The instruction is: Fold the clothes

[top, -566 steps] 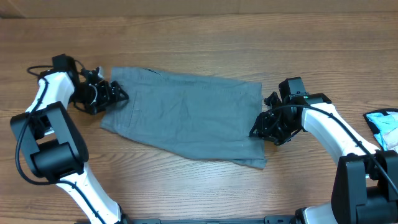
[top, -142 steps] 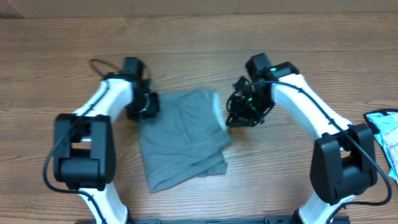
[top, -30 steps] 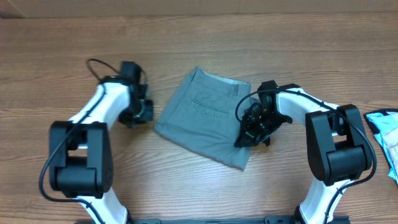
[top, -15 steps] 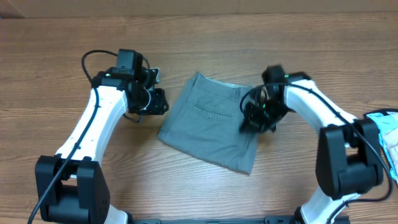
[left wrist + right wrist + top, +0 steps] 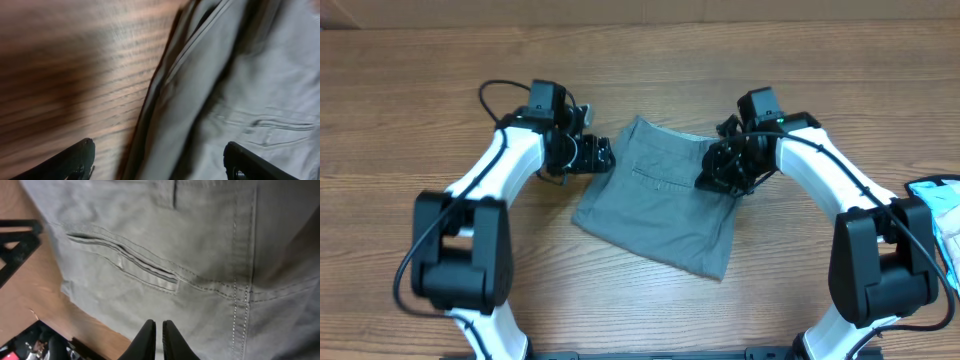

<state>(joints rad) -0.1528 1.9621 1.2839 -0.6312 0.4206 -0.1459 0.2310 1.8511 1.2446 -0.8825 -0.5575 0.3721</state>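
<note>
The clothes [image 5: 658, 208], a pair of grey shorts, lie folded into a compact slanted rectangle mid-table, pocket seam up. My left gripper [image 5: 604, 155] is at their upper left edge. In the left wrist view it [image 5: 160, 165] stands wide open, the folded edge of the shorts [image 5: 210, 100] running between the two fingers [image 5: 80, 157]. My right gripper [image 5: 708, 180] hangs over the upper right part of the shorts. In the right wrist view it [image 5: 158, 340] is shut, fingertips close above the cloth near the stitched pocket seam [image 5: 125, 262], nothing between them.
A pale blue and white object [image 5: 937, 205] lies at the table's right edge. Bare wooden tabletop [image 5: 440, 90] surrounds the shorts on all sides. The table's far edge runs along the top of the overhead view.
The left arm has swung right to the edge of the shorts and its jaws have stayed wide open. The right gripper has moved from the middle of the right end of the shorts up to their upper right.
</note>
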